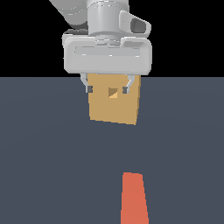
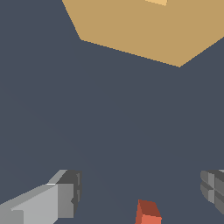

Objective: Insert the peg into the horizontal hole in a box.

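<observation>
Peg (image 1: 133,199): slim orange-red bar lying flat on the floor, apart from the tan box (image 1: 113,109); gripper (image 1: 107,89) wide open, empty.

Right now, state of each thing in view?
peg: lying on the floor, ungrasped, only orange-red part visible
box: sitting on the floor, face toward the exterior view
hole: empty
gripper: jaws open, holding nothing, in front of the box in the exterior view
</observation>
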Robot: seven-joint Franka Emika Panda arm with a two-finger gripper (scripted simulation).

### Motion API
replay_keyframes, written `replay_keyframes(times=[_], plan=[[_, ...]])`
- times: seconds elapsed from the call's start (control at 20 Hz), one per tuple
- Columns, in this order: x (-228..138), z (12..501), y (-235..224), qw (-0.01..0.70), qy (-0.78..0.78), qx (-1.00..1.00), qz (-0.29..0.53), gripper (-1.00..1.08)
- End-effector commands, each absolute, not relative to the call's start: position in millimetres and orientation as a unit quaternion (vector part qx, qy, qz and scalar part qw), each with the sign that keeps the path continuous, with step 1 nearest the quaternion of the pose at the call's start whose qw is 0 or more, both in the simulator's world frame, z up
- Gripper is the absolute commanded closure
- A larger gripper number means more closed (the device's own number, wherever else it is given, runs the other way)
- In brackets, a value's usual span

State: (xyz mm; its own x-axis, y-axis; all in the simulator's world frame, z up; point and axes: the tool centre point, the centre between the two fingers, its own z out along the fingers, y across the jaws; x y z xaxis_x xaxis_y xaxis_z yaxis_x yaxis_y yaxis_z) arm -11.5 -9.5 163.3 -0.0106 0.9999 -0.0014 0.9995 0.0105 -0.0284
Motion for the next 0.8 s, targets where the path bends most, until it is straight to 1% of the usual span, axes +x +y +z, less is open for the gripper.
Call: replay_keyframes(times=[0.0,0.15,0.35,0.5,0.75], plan=[[-11,163,-9,0.009,-0.711,-0.703,0.011,-0.92],[-11,162,-14,0.009,-0.71,-0.704,0.01,-0.92],[-8,155,-35,0.008,-0.706,-0.708,0.01,-0.92],[-5,146,-62,0.007,-0.702,-0.712,0.009,-0.92],[1,126,-121,0.005,-0.691,-0.723,0.007,-0.92]])
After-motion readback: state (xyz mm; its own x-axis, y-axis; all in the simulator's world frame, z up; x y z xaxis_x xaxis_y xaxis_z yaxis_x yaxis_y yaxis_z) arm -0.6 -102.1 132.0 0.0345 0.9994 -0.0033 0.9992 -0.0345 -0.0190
